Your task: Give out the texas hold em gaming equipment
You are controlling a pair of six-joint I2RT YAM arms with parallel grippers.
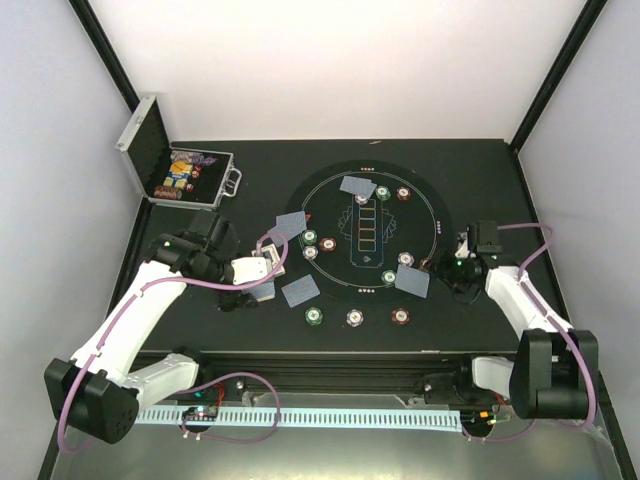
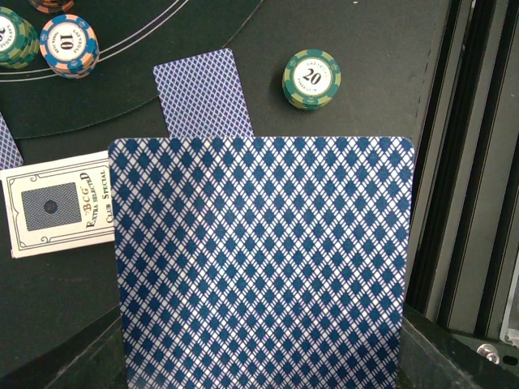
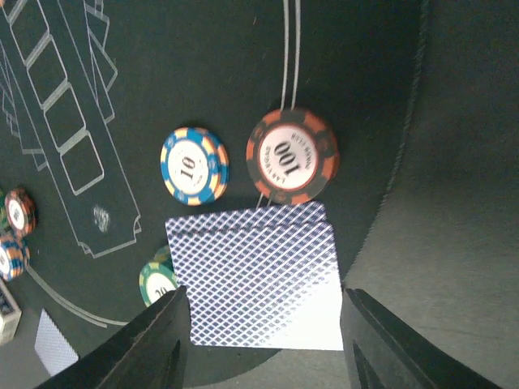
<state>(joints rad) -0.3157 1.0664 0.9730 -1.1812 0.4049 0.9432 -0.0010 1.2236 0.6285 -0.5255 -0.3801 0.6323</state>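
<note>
Top external: the round mat [image 1: 425, 215] is carrying four dealt card piles with chips around its ring. The left gripper [image 1: 255, 275] is clenching a blue-backed card [image 2: 259, 267] off the mat's near-left edge. If that pinch is loosening, the card could slip.

The right gripper [image 3: 263, 301] is standing released, its fingers [image 3: 162, 340] flanking the dealt pair [image 3: 259, 275], which is lying on the mat's right side. A crooked lift risks a finger dragging the pair into the red chip [image 3: 290, 156].

Only the right wrist view is showing that the pair is two offset cards. All three views are showing the card box [image 2: 57, 203].

**Tally on the table**

Cards [image 1: 300, 290] lie in 4 spots (the right one is 2 overlapped cards), and 1 more card [image 2: 259, 259] fills the left wrist view. Chip piles [image 1: 316, 316] from above: 4 green, 4 white-blue, 3 brown-red. The right wrist view adds 1 brown-red chip [image 3: 291, 156]. There is 1 card box [image 2: 57, 203] and 1 silver case [image 1: 140, 148].
</note>
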